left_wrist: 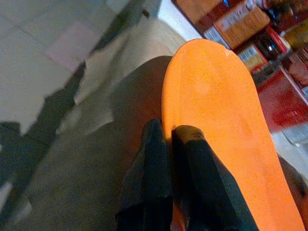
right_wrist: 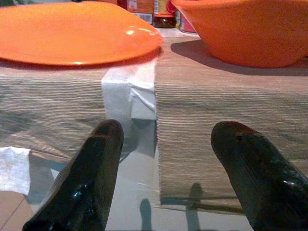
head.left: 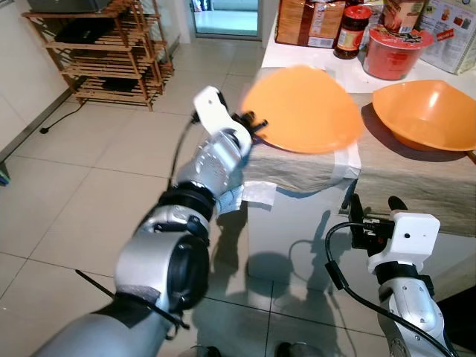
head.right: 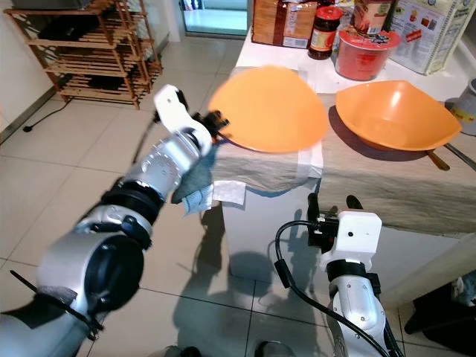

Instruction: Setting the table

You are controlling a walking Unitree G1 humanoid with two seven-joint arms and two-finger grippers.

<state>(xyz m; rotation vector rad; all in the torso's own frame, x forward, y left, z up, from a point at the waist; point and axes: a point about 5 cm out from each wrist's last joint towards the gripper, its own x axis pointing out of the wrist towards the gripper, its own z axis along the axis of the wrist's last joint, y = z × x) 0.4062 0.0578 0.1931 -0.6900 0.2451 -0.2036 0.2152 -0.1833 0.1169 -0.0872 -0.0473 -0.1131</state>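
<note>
A shallow orange plate (head.left: 309, 108) hangs slightly blurred over the left end of the table, low above the beige cloth (head.left: 405, 178). My left gripper (head.left: 256, 126) is shut on its near-left rim; in the left wrist view both black fingers (left_wrist: 192, 159) pinch that rim of the plate (left_wrist: 216, 110). A deeper orange bowl (head.left: 428, 111) rests on the cloth to the right. My right gripper (head.left: 374, 204) stands open just in front of the table's front edge, its fingers (right_wrist: 91, 173) pointing at the hanging cloth, nothing between them.
A red noodle cup (head.left: 394, 50), a sauce jar (head.left: 351, 31) and food boxes (head.left: 309, 21) crowd the table's far side. White paper (head.left: 256, 195) hangs at the table's left corner. A wooden shelf (head.left: 111, 52) stands at the far left on tiled floor.
</note>
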